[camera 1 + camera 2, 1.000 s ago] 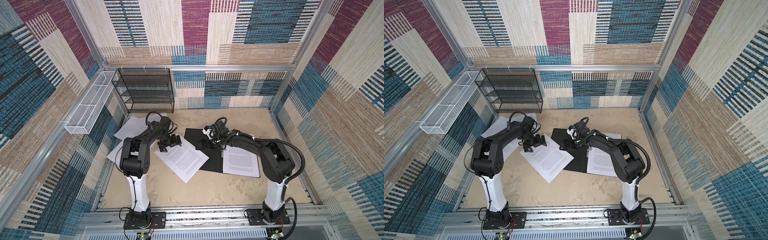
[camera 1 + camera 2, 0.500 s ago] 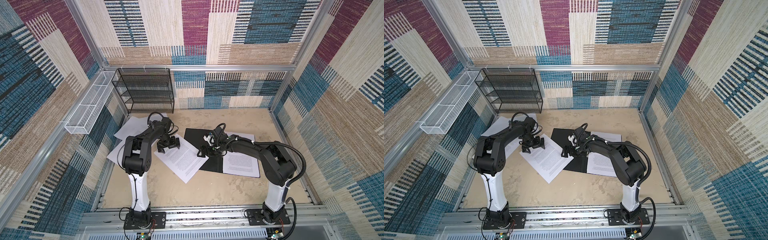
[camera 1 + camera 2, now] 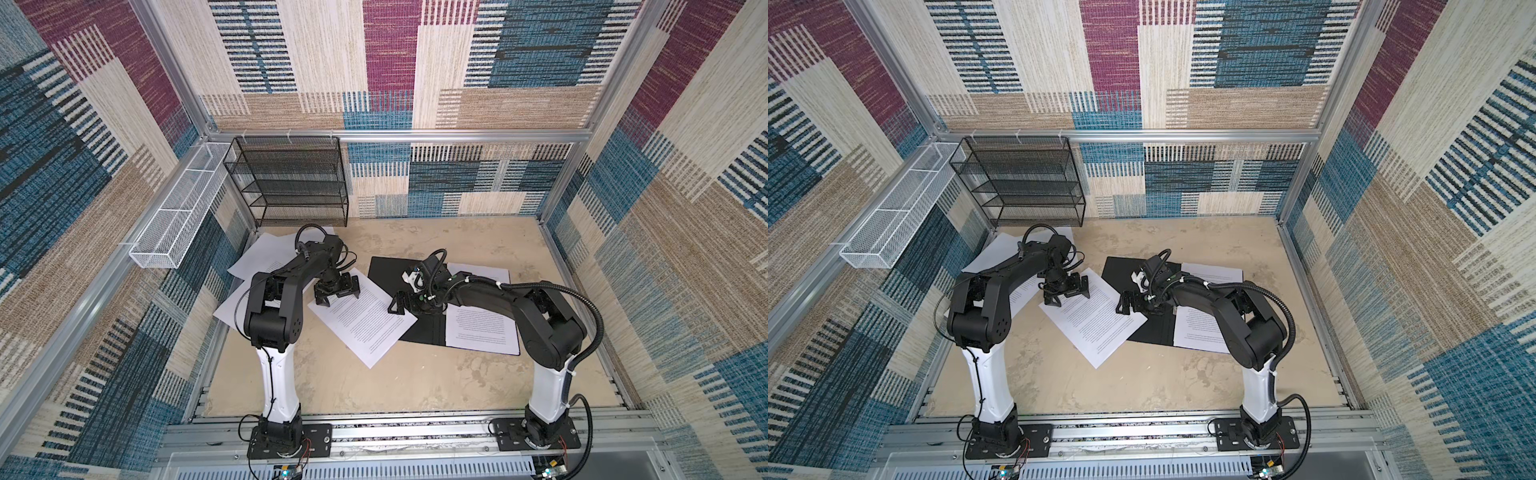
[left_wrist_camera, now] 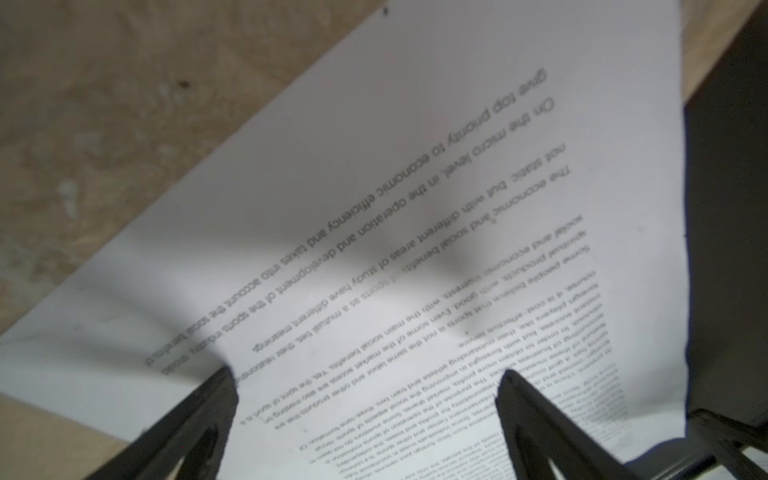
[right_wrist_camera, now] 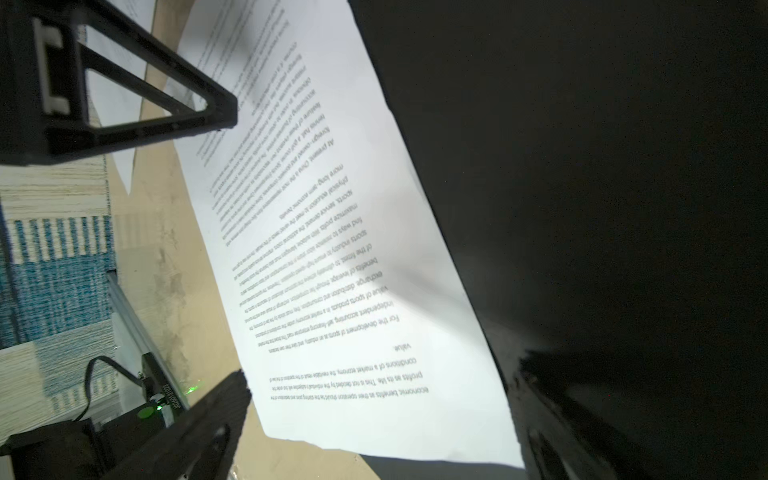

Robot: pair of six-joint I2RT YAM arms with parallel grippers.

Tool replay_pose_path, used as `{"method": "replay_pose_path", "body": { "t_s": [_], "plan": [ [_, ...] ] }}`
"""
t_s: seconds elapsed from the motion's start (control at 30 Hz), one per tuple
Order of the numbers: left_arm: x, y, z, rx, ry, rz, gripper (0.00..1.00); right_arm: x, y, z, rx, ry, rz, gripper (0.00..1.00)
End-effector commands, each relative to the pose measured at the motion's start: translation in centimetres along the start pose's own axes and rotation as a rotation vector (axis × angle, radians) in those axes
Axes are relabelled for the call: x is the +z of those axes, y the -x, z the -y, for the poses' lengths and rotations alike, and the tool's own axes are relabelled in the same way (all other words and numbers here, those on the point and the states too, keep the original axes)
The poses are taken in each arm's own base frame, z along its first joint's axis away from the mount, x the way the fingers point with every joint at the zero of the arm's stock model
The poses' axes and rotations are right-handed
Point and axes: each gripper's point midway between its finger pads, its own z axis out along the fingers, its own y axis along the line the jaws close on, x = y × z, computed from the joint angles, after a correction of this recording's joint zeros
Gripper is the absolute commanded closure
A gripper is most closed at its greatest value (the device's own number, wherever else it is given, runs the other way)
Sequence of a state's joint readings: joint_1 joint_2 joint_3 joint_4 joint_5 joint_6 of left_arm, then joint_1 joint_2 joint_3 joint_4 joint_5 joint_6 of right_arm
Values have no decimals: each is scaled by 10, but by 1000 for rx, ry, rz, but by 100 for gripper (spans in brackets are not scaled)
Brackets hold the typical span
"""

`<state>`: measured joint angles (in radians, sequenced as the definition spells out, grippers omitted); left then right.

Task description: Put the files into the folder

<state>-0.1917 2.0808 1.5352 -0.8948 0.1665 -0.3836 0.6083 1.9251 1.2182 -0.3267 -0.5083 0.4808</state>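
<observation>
Top view: right gripper [image 3: 401, 306], jaws apart, is over folder's left edge at printed sheet [image 3: 365, 324], frame centre; left gripper [image 3: 337, 296] apart too. Sheet's slide-in looks next.

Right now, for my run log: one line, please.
left fingers open over printed sheet; right fingers open at its edge; sheet partly on open folder

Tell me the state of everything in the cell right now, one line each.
folder: open, flat, black inside up
middle printed sheet: loose, skewed, one corner overlapping the folder
right sheet: flat on the folder's right half, text up
left sheets: loose pile outside the folder
left gripper: open, empty, over the middle sheet
right gripper: open, empty, at that sheet's folder-side corner
</observation>
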Motion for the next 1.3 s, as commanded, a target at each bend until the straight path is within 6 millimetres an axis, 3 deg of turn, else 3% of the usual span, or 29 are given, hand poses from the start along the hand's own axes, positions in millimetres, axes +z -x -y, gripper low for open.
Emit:
{"method": "replay_pose_path", "body": {
  "t_s": [0.0, 0.37, 0.6, 0.77, 0.9, 1.03, 1.17, 1.27],
  "plan": [
    [12, -7, -5, 7, 7, -40, 1, 6, -7, -14, 48, 106, -49, 0],
    [12, -9, -5, 8, 3, -42, 1, 9, 14, -34, 11, 261, -49, 0],
    [11, -9, -5, 9, 0, -38, 1, 8, 44, -55, -113, 363, -19, 0],
    [10, -9, -5, 10, 1, -34, 1, 12, 54, -71, -161, 454, -44, 1],
    [9, -9, -6, 7, 0, -34, 1, 15, 58, -71, -176, 455, -50, 1],
    [9, -9, -6, 5, -3, -35, 1, 26, 58, -61, -167, 417, -76, 16],
    [9, -9, -6, 5, -8, -35, 1, 37, 60, -52, -163, 386, -95, 43],
    [9, -10, -6, 8, -8, -36, 1, 40, 63, -48, -163, 360, -86, 52]
  ]
}}
